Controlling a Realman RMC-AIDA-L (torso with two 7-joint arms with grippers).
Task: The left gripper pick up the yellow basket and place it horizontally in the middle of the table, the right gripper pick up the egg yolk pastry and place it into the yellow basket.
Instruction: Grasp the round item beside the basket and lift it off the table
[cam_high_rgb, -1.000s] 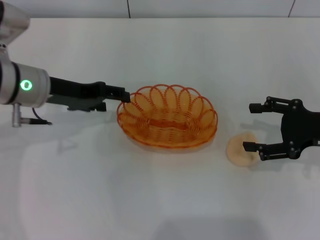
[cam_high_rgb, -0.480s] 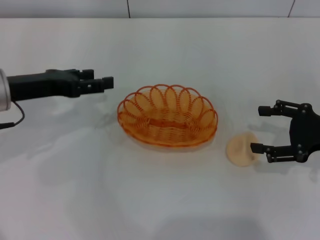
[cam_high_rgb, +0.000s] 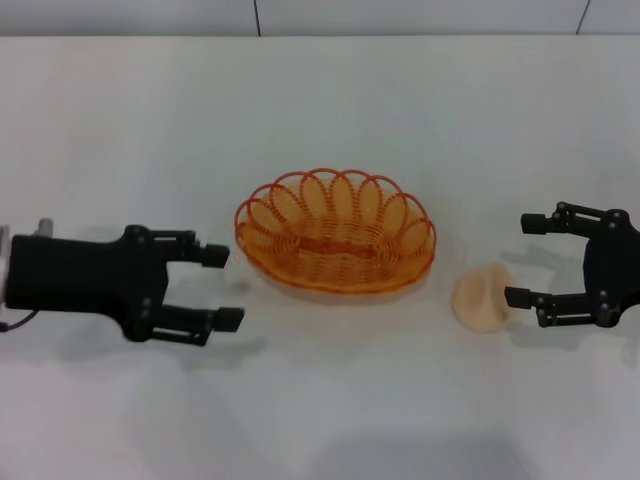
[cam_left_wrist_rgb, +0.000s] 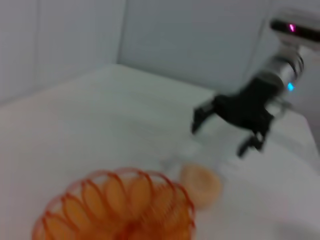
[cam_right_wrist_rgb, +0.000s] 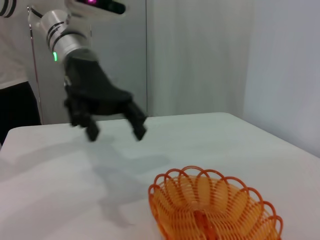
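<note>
The yellow basket (cam_high_rgb: 335, 233) lies lengthwise across the middle of the white table (cam_high_rgb: 330, 400), empty; it also shows in the left wrist view (cam_left_wrist_rgb: 117, 210) and the right wrist view (cam_right_wrist_rgb: 212, 207). The egg yolk pastry (cam_high_rgb: 482, 297) lies on the table just right of the basket; it also shows in the left wrist view (cam_left_wrist_rgb: 200, 184). My left gripper (cam_high_rgb: 225, 288) is open and empty, just left of the basket and apart from it. My right gripper (cam_high_rgb: 525, 260) is open and empty, its lower fingertip close beside the pastry's right edge.
The table's far edge meets a pale wall (cam_high_rgb: 400, 15) at the back. In the left wrist view the right gripper (cam_left_wrist_rgb: 225, 132) shows beyond the pastry; in the right wrist view the left gripper (cam_right_wrist_rgb: 115, 131) shows beyond the basket.
My left gripper drew back from beside the basket's left rim, then swung up toward the front left of the basket and stayed open. My right gripper shifted slightly right; basket and pastry stayed put.
</note>
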